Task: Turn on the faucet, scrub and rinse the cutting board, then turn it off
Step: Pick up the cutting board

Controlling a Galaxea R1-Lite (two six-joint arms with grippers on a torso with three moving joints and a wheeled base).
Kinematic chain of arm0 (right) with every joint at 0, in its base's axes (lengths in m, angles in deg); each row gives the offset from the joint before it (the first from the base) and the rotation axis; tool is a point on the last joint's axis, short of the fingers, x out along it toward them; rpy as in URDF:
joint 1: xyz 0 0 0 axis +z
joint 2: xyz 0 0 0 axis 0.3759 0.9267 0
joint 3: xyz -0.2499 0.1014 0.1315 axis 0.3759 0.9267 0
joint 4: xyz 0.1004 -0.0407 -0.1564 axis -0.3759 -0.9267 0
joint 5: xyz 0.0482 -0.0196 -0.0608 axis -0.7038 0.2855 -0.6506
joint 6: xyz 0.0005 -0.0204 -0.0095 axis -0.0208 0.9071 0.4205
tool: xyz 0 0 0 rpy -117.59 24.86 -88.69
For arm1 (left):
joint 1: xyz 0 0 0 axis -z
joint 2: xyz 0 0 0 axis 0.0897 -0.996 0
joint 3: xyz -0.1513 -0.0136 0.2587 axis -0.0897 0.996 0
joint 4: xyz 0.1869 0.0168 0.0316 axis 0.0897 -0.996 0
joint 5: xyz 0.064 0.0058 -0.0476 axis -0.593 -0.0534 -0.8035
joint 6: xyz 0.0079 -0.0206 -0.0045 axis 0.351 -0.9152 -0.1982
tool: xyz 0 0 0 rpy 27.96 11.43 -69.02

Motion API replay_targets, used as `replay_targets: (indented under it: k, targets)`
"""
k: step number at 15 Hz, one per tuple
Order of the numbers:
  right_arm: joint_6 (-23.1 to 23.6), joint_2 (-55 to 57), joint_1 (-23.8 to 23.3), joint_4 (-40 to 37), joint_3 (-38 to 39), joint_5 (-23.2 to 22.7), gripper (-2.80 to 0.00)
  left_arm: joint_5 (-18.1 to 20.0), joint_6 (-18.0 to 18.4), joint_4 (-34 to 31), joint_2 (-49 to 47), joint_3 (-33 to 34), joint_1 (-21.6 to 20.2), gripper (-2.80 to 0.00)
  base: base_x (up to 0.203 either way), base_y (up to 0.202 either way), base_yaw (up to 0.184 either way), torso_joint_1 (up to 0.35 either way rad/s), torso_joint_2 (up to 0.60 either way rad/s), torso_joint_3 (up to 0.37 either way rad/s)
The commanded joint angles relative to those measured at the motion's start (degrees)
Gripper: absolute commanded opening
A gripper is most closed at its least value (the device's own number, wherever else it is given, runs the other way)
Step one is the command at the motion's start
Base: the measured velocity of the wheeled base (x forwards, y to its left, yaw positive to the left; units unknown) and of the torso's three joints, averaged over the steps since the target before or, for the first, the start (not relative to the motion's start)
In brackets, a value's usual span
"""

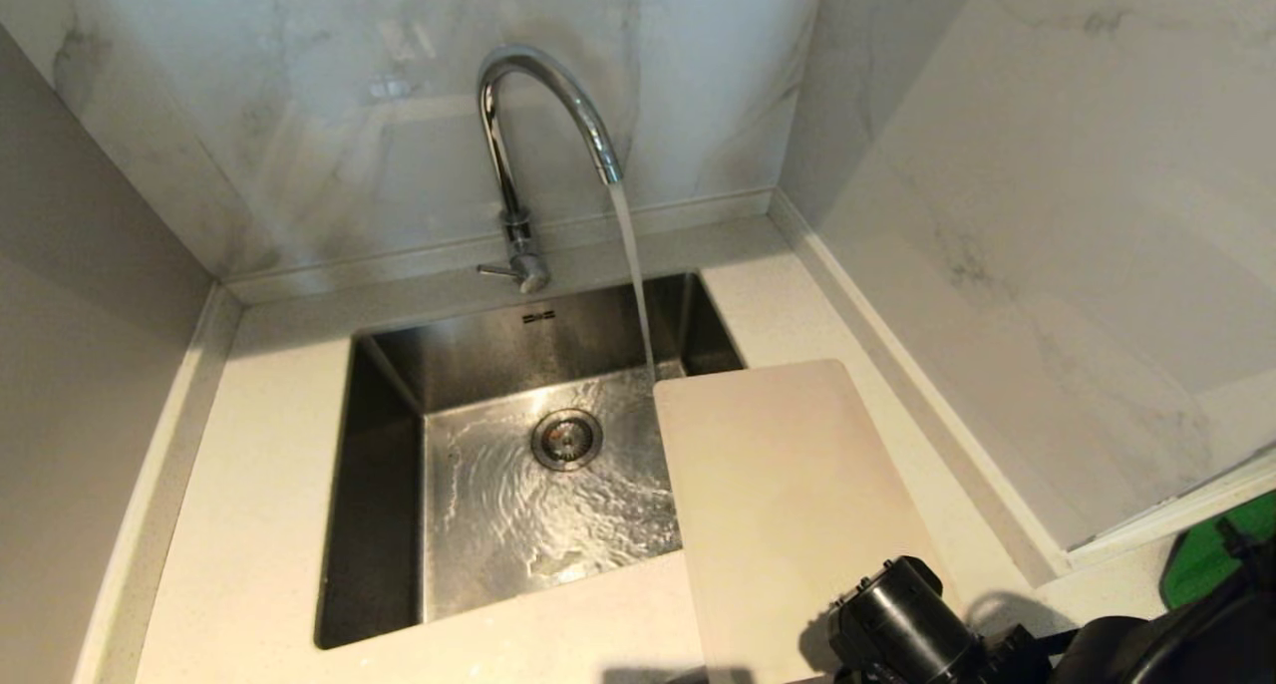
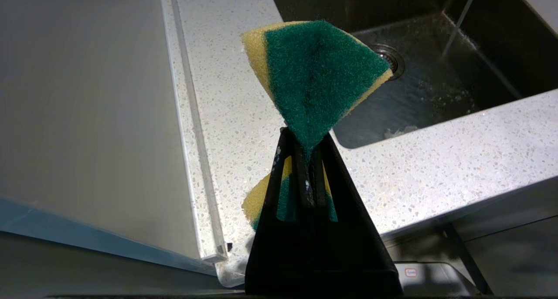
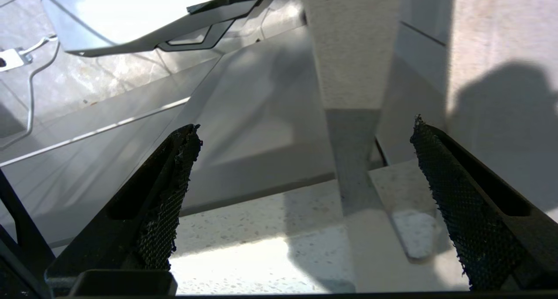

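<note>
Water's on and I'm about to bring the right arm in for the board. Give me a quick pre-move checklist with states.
1. Faucet running into the sink: ok.
2. Cutting board lying flat, partly over the sink's right edge: ok.
3. Board under the stream: not ok, the water falls just past its far corner.
4. Left gripper shut on the sponge: ok.
5. Right gripper open, nothing held: ok.
6. Right gripper lined up on the board's edge: cannot tell.
</note>
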Motion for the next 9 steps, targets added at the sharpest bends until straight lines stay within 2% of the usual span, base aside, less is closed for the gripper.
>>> replay_targets:
  k: [1, 9]
  targets:
    - [0.3, 1.6, 0.0, 0.0, -0.3, 0.1, 0.0, 0.0, 0.0, 0.0, -0.1, 0.0, 0.0, -2.8, 0.0, 0.0, 0.0, 0.0, 0.0, 0.0]
    - [0.4, 4.6, 0.0, 0.1, -0.5, 0.2, 0.0, -0.1, 0.0, 0.0, -0.1, 0.0, 0.0, -2.8, 0.0, 0.0, 0.0, 0.0, 0.0, 0.0]
